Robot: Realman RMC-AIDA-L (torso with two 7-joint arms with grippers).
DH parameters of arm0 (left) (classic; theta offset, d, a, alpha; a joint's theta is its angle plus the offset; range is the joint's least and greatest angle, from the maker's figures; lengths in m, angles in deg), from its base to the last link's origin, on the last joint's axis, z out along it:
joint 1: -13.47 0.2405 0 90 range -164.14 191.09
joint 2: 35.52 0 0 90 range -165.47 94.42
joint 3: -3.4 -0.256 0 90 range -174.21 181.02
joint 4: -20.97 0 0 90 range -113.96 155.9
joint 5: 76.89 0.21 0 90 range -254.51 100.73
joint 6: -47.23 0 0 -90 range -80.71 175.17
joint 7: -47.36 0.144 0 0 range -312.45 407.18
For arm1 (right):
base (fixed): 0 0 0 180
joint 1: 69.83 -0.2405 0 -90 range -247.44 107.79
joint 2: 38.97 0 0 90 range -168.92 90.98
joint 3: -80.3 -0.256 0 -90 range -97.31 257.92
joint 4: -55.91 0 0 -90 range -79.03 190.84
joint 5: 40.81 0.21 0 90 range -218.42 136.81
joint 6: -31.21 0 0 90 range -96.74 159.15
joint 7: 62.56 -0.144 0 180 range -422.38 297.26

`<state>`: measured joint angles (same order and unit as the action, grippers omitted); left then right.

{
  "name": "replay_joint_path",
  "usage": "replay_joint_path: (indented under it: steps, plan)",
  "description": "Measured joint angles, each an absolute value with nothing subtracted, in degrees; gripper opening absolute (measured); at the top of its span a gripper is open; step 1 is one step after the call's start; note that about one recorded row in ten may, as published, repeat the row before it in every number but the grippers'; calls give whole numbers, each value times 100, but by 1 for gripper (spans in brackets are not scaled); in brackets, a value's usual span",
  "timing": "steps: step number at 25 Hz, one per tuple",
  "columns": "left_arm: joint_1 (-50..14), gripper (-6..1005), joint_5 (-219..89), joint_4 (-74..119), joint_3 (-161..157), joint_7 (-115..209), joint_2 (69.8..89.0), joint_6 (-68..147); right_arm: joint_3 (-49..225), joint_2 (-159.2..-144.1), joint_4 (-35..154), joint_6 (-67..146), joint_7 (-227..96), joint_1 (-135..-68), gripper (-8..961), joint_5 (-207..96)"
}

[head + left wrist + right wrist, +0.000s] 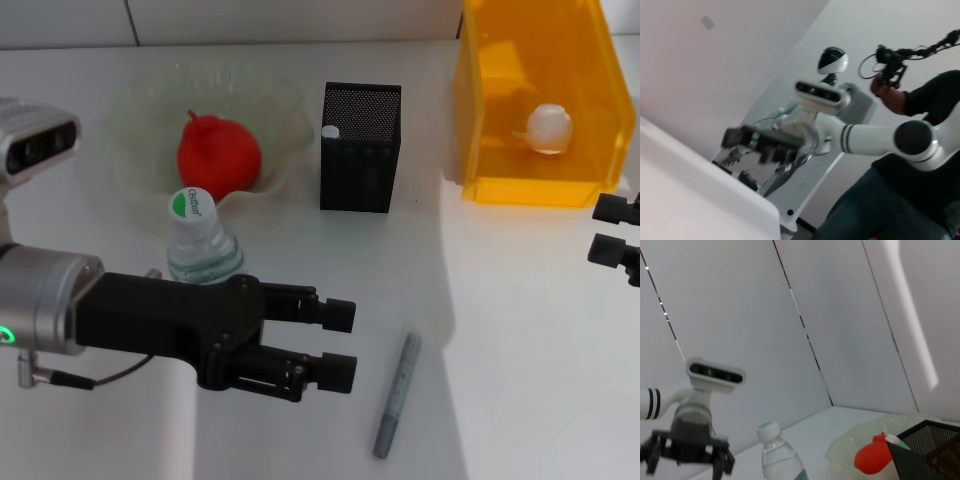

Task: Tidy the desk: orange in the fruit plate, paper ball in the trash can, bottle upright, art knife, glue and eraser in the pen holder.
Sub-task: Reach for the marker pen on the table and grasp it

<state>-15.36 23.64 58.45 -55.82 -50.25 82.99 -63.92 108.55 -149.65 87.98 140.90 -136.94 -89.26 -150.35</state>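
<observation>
- Black left gripper is hovering well above the worktop, its fingers spread and holding nothing, pointing toward the knife.
- Fruit is sitting in the clear plate already: the orange looks red here, but that step is reading as done.
- Bottle is standing upright just in front of the plate, cap on top, so that step also seems finished.
- Holder is showing a white tip at one inner corner, perhaps the glue or the eraser; I cannot tell which, nor whether both are inside.
- Knife is lying flat on the worktop, apart from the holder, so it is probably the item left to do.
- Yellow bin is holding the paper ball, so that part appears done.
- Right gripper is waiting at the far right edge, fingers parted and empty.
</observation>
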Motion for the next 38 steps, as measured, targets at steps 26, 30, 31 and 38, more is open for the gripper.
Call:
replay_joint_path:
  steps: [26,30,31,38]
  plan:
    - [-4047,767,5613,9365,-6124,-10800,8366,-5979,10150,-14791,8990,14451,-12731,-8258,611,-16385]
    - [-4111,765,5603,9470,-6930,-11102,8366,-5551,10123,-14800,8979,14357,-12681,-8191,611,-16401]
    - [-4104,764,5604,9487,-7051,-11175,8366,-5450,10122,-14803,8973,14351,-12676,-8187,611,-16405]
    - [-3848,759,5599,9426,-7969,-11491,8373,-4910,9897,-14813,8965,14339,-12629,-8169,611,-16411]
